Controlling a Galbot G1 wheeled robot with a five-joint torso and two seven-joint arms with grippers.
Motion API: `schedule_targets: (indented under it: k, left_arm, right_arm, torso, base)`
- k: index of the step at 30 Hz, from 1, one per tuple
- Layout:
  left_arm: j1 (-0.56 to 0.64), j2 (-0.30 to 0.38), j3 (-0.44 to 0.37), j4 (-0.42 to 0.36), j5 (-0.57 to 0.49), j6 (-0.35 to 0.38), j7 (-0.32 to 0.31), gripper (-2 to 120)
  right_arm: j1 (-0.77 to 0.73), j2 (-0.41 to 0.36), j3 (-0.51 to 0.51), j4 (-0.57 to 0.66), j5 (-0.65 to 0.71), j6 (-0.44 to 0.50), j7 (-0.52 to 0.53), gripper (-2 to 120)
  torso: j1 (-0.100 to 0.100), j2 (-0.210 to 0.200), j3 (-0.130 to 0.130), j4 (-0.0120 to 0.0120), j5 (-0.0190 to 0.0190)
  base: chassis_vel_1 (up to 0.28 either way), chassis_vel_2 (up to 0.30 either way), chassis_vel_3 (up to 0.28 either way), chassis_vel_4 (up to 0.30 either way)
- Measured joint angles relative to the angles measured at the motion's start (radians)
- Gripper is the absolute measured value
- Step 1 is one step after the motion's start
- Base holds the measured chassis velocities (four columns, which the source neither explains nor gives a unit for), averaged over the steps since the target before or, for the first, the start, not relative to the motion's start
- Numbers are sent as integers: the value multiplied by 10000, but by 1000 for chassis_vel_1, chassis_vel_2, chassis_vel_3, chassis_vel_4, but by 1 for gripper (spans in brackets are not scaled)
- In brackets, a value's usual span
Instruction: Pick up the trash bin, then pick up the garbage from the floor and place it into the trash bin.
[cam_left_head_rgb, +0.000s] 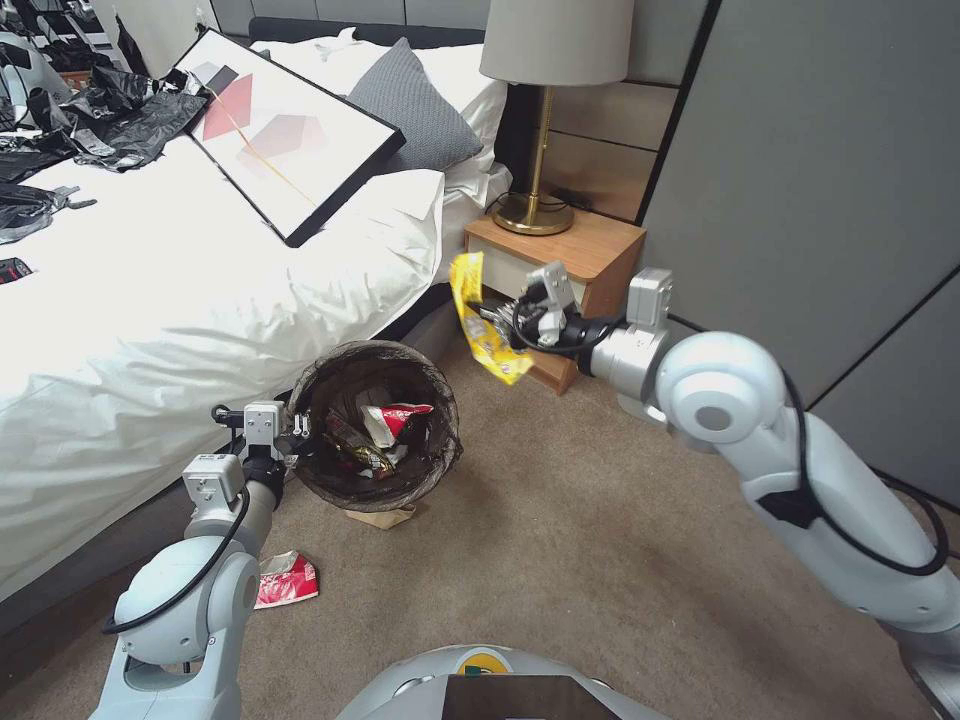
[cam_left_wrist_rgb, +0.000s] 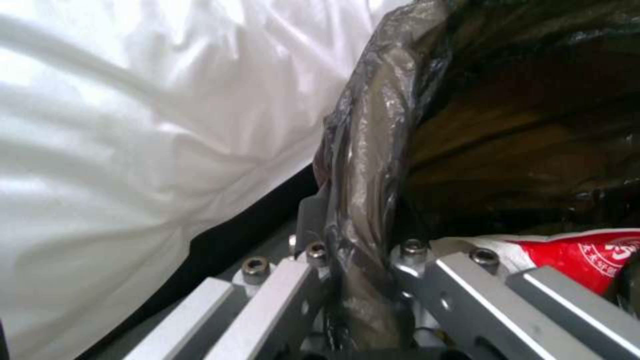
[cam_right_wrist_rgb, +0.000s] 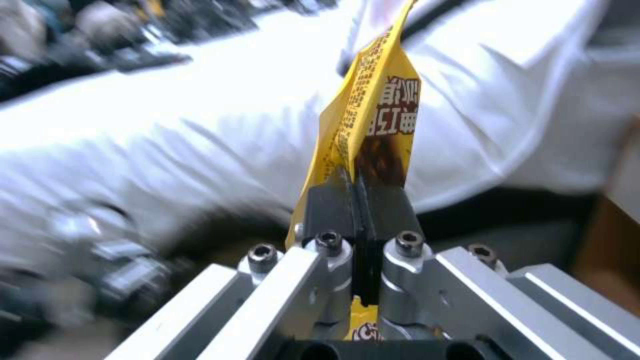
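Observation:
The trash bin (cam_left_head_rgb: 375, 425), lined with a dark bag, hangs just above the floor (cam_left_head_rgb: 600, 540) beside the bed. My left gripper (cam_left_head_rgb: 298, 428) is shut on its near-left rim; in the left wrist view the bag-covered rim (cam_left_wrist_rgb: 363, 175) sits pinched between the jaws. Red and striped wrappers (cam_left_head_rgb: 385, 425) lie inside it. My right gripper (cam_left_head_rgb: 500, 328) is up in the air to the right of the bin, shut on a yellow snack wrapper (cam_left_head_rgb: 480, 315), seen close in the right wrist view as a yellow wrapper (cam_right_wrist_rgb: 373, 120). A red wrapper (cam_left_head_rgb: 287, 580) lies on the carpet near my left arm.
The white bed (cam_left_head_rgb: 180, 290) runs along the left, carrying a framed picture (cam_left_head_rgb: 290, 130) and black bags (cam_left_head_rgb: 100, 120). A wooden nightstand (cam_left_head_rgb: 570, 265) with a brass lamp (cam_left_head_rgb: 540, 120) stands behind the right gripper. A brown paper piece (cam_left_head_rgb: 385, 517) lies under the bin. Grey wall panels (cam_left_head_rgb: 820, 200) close the right side.

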Motion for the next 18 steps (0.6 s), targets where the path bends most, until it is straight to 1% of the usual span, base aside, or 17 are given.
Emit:
schedule_targets:
  k: [1, 3, 4, 5, 6, 8, 9, 12, 13, 15, 16, 17, 18]
  left_arm:
    - [0, 0, 0, 0, 0, 0, 0, 0]
    - [-1, -5, 25, 35, 4, 1, 5, 0]
    - [-8, -7, 26, 60, 5, 1, 8, 0]
    - [-8, -7, 26, 60, 5, 1, 8, 0]
    - [-19, -8, 20, 76, 4, 1, 12, 0]
    - [-72, -2, -3, 105, -1, 4, 12, 0]
    - [-72, -2, -3, 105, -1, 4, 12, 0]
    - [-134, 4, -6, 160, -9, 14, 16, 0]
    - [-134, 4, -6, 160, -9, 14, 16, 0]
    - [-189, 4, -8, 225, -11, 19, 16, 0]
    - [-189, 4, -8, 225, -11, 19, 16, 0]
    - [-219, -2, -13, 238, -22, 26, 17, 0]
    - [-235, -2, -15, 238, -33, 29, 19, 0]
  right_arm:
    - [0, 0, 0, 0, 0, 0, 0, 0]
    - [890, 95, -178, 119, 1099, -8, 472, 0]
    - [1568, 176, -380, 134, 1792, -13, 714, 0]
    - [1568, 176, -380, 134, 1792, -13, 714, 0]
    - [2008, 252, -549, 139, 2270, -25, 891, 0]
    - [2776, 441, -1002, 117, 3084, -98, 1198, 0]
    - [2776, 441, -1002, 117, 3084, -98, 1198, 0]
    - [3449, 698, -1814, -82, 3318, -167, 1386, 0]
    - [3449, 698, -1814, -82, 3318, -167, 1386, 0]
    - [3897, 965, -2805, -493, 3041, -233, 1428, 0]
    - [3897, 965, -2805, -493, 3041, -233, 1428, 0]
    - [4078, 1127, -3421, -799, 2658, -277, 1419, 0]
    - [4138, 1234, -3746, -1024, 2388, -289, 1399, 0]
  torso:
    - [0, 0, 0, 0, 0]
    - [0, 0, 1, 0, 0]
    - [0, 0, 1, -1, -1]
    - [0, 0, 1, -1, -1]
    - [0, 0, 1, 3, -1]
    - [0, 0, 1, 2, -3]
    - [0, 0, 1, 2, -3]
    - [0, 0, 1, 1, -2]
    - [0, 0, 1, 1, -2]
    - [0, 0, 1, 1, -2]
    - [0, 0, 1, 1, -2]
    - [0, 0, 1, 1, -3]
    - [0, 0, 1, 1, -3]
  base:
    - [0, 0, 0, 0]
    - [0, 0, 0, 0]
    - [0, 0, 0, 0]
    - [0, 0, 0, 0]
    - [0, 0, 0, 0]
    - [0, 0, 0, 0]
    - [0, 0, 0, 0]
    - [0, 0, 0, 0]
    - [0, 0, 0, 0]
    - [0, 0, 0, 0]
    - [0, 0, 0, 0]
    - [0, 0, 0, 0]
    - [0, 0, 0, 0]
